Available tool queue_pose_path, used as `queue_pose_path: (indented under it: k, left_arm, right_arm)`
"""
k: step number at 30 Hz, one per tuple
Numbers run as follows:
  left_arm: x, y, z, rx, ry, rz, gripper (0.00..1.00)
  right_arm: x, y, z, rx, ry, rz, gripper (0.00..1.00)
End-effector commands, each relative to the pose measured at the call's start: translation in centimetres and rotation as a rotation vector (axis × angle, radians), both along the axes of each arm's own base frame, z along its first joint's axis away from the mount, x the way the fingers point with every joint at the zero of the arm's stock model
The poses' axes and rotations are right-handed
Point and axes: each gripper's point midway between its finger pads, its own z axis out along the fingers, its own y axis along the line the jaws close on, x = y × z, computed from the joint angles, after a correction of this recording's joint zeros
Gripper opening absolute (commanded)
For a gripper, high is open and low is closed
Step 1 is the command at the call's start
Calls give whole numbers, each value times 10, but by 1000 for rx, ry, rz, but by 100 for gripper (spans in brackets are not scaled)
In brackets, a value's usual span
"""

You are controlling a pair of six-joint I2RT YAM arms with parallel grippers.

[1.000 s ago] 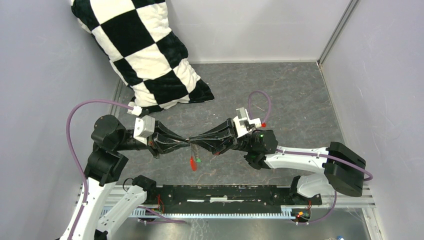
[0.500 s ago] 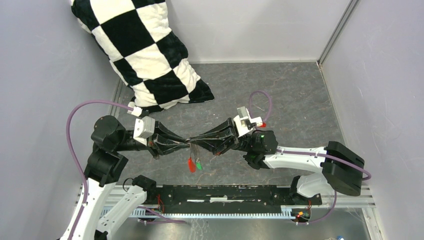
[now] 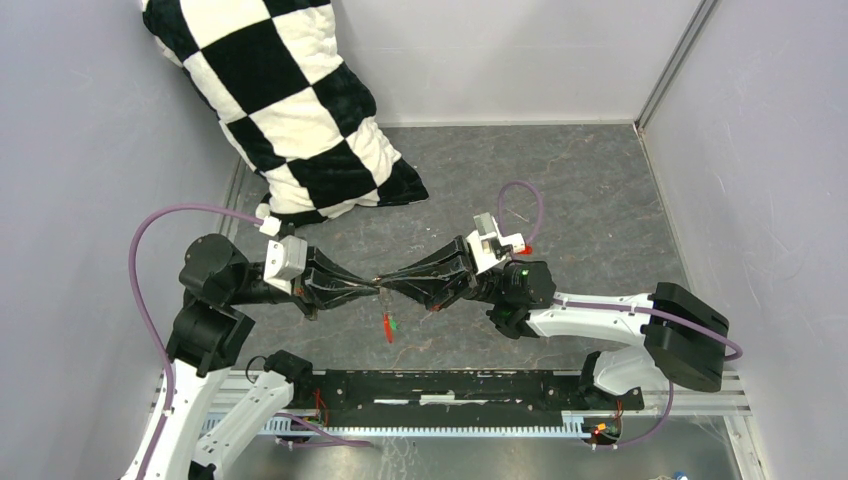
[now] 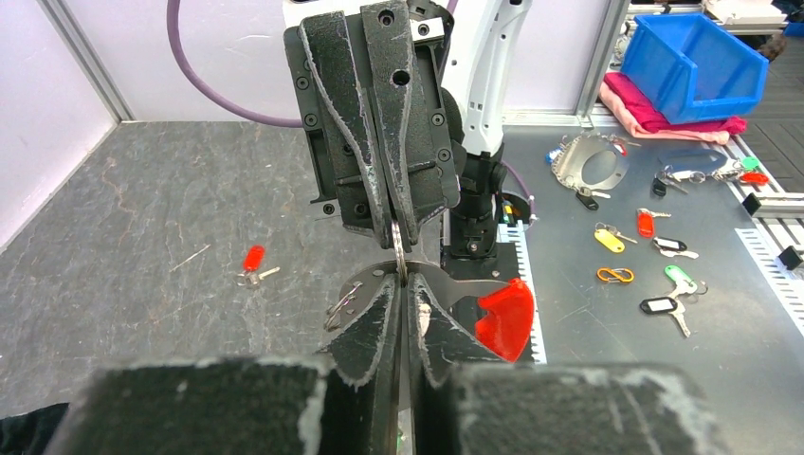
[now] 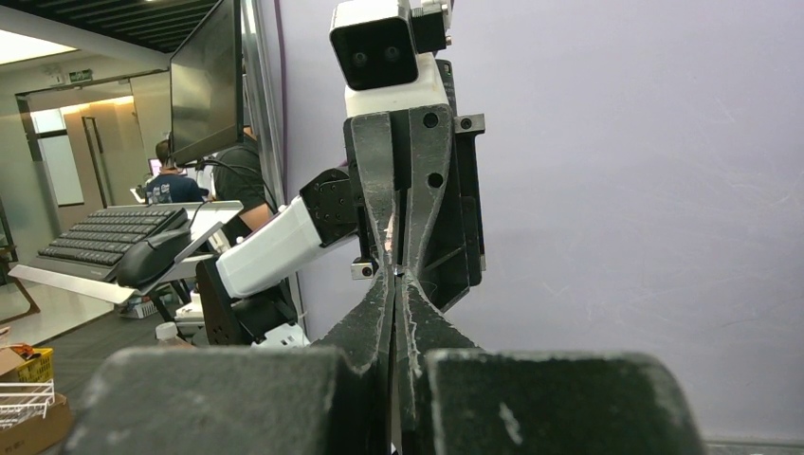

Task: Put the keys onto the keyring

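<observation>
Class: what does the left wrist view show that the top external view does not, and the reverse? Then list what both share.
Only left wrist: the thin keyring pinched between the fingertips, a blue bin and spare tagged keys beyond the table. Only top external: the checkered pillow and both whole arms. Both: left gripper and right gripper meeting tip to tip, red tag hanging below.

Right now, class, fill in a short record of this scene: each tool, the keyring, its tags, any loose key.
left tool: shut on the keyring, tip to tip with right tool
right tool: shut on the keyring
keyring: held above the table between both tools
red tag: hanging below the keyring
green tag: hanging beside the red tag
red-headed key: lying loose on the table
</observation>
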Motion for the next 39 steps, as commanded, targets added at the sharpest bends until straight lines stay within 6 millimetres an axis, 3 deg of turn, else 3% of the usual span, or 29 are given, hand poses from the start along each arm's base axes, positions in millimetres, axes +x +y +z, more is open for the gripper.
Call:
queue_pose_path:
  k: [1, 5, 11, 15, 18, 25, 28, 31, 34, 39]
  left_arm:
    - [-2, -1, 3, -9, -9, -13, 8]
    - [-2, -1, 4, -11, -8, -12, 2]
    - [1, -2, 5, -20, 24, 0, 2]
    - [1, -1, 8, -30, 19, 10, 2]
    - [5, 0, 11, -39, 21, 42, 2]
    - [19, 3, 9, -54, 65, 142, 2]
    - [18, 3, 9, -60, 48, 145, 2]
    - [17, 4, 8, -65, 23, 141, 2]
    - [18, 3, 6, -57, 23, 137, 2]
    - [22, 1, -1, -35, 36, 128, 2]
  right_arm:
    - [-7, -11, 31, 112, -44, 9, 1]
    - [-9, -11, 33, 119, -45, 20, 1]
    - [-7, -10, 29, 107, -38, 15, 1]
    - [-5, -9, 25, 92, -29, 4, 6]
    - [-2, -9, 23, 63, -18, -12, 29]
    - [15, -18, 11, -97, -6, -133, 55]
    - [26, -32, 4, -181, 4, -211, 74]
    - [53, -51, -4, -280, 39, -374, 77]
    - [95, -78, -36, -438, 119, -589, 76]
    - [163, -141, -120, -757, 215, -960, 69]
